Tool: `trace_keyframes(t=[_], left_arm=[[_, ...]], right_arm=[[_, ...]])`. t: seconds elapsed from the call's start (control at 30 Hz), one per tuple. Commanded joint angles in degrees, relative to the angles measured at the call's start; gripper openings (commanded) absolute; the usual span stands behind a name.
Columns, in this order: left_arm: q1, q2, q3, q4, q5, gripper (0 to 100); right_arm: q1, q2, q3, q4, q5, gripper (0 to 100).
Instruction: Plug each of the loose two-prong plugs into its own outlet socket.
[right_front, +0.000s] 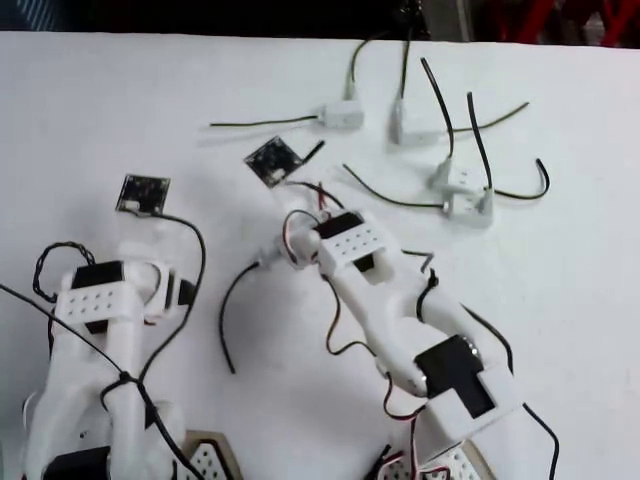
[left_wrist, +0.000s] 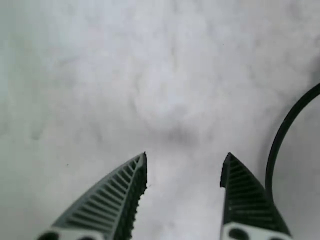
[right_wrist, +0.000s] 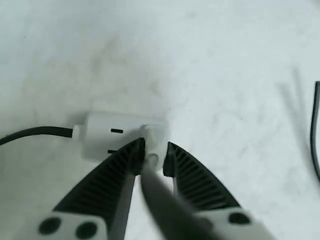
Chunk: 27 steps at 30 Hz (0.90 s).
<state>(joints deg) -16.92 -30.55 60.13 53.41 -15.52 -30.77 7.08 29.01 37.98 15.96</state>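
My right gripper (right_wrist: 152, 147) is shut on a small white two-prong plug (right_wrist: 156, 134), whose grey lead runs back between the fingers. The plug's end is against a white outlet socket (right_wrist: 107, 135) lying on the table, with two dark slots on the side facing up and a black cable leaving its far end. From above, this socket (right_front: 268, 252) lies mid-table at the tip of the right gripper (right_front: 287, 250). My left gripper (left_wrist: 184, 162) is open over bare white table, holding nothing. It sits near the left front of the table (right_front: 160, 288).
Several more white plug and socket pieces with black leads lie at the back right (right_front: 342, 115) (right_front: 400, 125) (right_front: 455, 178) (right_front: 468, 205). Two small black circuit boards (right_front: 143, 193) (right_front: 272, 160) are mounted on my grippers, at the left and middle. A black cable (left_wrist: 280, 140) curves beside the left gripper.
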Motion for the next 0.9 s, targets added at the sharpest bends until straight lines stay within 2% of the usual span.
trace_keyframes(t=[0.0, 0.17, 0.43, 0.6, 0.67, 0.8, 0.87], left_arm=[[-0.57, -1.80, 0.00, -0.79, -0.62, 24], [-0.57, -1.80, 0.00, -0.79, -0.70, 24], [-0.57, -1.80, 0.00, -0.97, -0.53, 24], [-0.57, -1.80, 0.09, -1.05, -0.53, 24], [-0.57, -1.71, 0.09, -1.05, -0.53, 24], [-0.57, -1.71, 0.09, -1.05, -0.53, 24], [-0.57, -1.71, 0.09, -1.05, -0.53, 24]], right_arm=[[-1.27, 1.36, -2.11, 3.30, 0.97, 1.7], [3.65, -1.45, -7.21, 5.05, 0.97, 1.7], [19.38, -3.21, -18.73, 4.53, 0.62, 2.1], [26.07, 1.27, -24.18, 0.66, 0.97, 2.4], [27.21, 4.88, -27.16, 0.66, 0.97, 6.6], [28.44, 10.15, -34.11, 4.35, 0.97, 21.9], [28.44, 10.07, -37.63, 10.15, 0.97, 21.9]])
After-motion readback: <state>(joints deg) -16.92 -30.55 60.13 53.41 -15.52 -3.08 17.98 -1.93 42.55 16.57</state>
